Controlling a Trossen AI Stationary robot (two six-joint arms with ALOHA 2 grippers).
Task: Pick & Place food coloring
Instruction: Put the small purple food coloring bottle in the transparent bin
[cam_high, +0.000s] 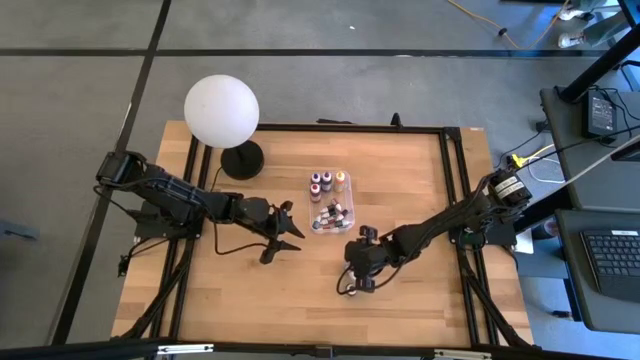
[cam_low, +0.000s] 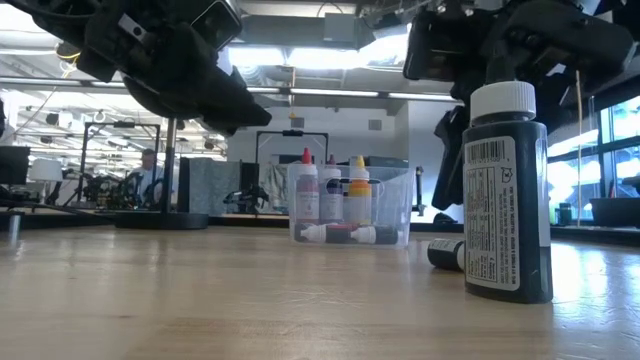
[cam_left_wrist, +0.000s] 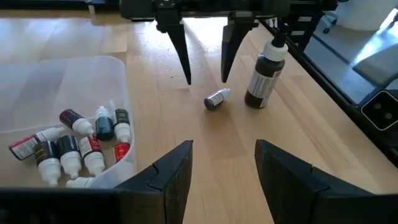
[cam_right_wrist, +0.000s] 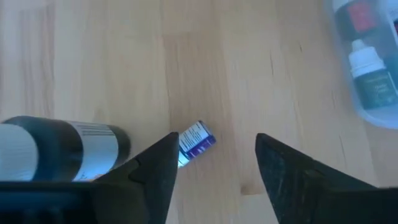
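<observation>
A small food coloring bottle (cam_left_wrist: 216, 98) with a white cap lies on its side on the wooden table; it also shows in the right wrist view (cam_right_wrist: 196, 140). My right gripper (cam_left_wrist: 206, 71) stands open just above it, fingers pointing down, touching nothing. Beside it a taller dark food coloring bottle (cam_left_wrist: 264, 73) with a white cap stands upright on its base. Several more food coloring bottles (cam_left_wrist: 74, 149) lie and stand in the clear plastic box (cam_high: 330, 203). My left gripper (cam_left_wrist: 224, 168) is open and holds nothing; it hovers near the box's near left corner (cam_high: 290, 232).
A white globe lamp (cam_high: 221, 110) on a black base (cam_high: 241, 158) stands at the table's far left. A black frame (cam_high: 450, 200) runs around the table. Bare wood lies along the near edge (cam_high: 300, 310).
</observation>
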